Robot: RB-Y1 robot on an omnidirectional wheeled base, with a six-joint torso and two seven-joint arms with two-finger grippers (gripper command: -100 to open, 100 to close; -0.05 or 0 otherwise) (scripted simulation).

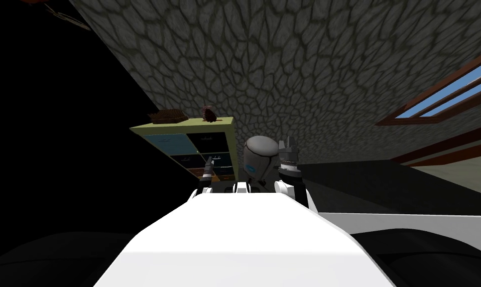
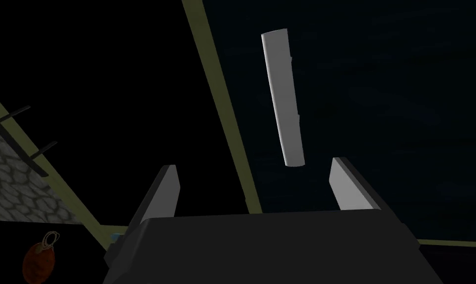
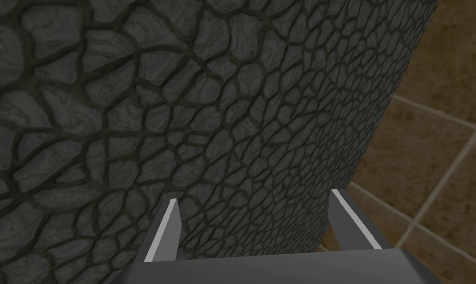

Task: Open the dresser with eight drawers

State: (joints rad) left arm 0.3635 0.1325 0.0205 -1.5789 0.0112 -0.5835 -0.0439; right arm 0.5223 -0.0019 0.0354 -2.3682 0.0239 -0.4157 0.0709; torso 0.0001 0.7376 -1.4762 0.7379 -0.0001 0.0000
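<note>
So the dresser (image 1: 184, 126) sits just ahead on the left against the stone wall (image 1: 284, 60), left gripper (image 2: 254, 167) released wide, close to a dark drawer (image 2: 380, 123) and its grey bar handle (image 2: 283, 98), which looks rigid but slick, so I'd pinch mid-bar and pull straight; right gripper (image 3: 254, 202) idles released too.

The left gripper (image 2: 254, 165) had two thin, light grey, blade-like fingers (image 2: 165, 195) on a dark, matte, box-shaped body. The right gripper (image 3: 254, 195) matched it, with paler finger edges. A smooth grey domed bin carried a light blue marking, beside a dark ribbed wrist section (image 1: 288, 162) and white rounded link caps (image 1: 282, 187).
</note>
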